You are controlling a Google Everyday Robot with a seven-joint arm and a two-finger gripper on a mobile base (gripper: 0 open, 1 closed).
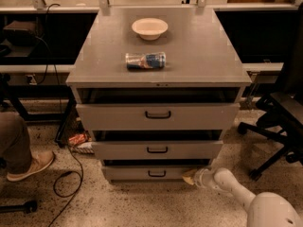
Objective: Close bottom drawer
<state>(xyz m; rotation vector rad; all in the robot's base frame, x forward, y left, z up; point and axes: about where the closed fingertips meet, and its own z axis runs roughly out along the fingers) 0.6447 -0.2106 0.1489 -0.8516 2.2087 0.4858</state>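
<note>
The bottom drawer (142, 173) is the lowest grey front of the cabinet, with a small black loop handle (156, 174). It stands out only a little from the cabinet, with a thin dark gap above it. My gripper (191, 176) is low at the drawer's right end, touching or almost touching its front panel. My white arm (236, 189) runs from it to the lower right corner.
The middle drawer (157, 149) and top drawer (157, 116) stand slightly out. A white bowl (149, 28) and a lying can (145, 60) rest on the cabinet top. A person's leg and shoe (26, 164) and a black cable (71, 174) are left; an office chair (279, 122) is right.
</note>
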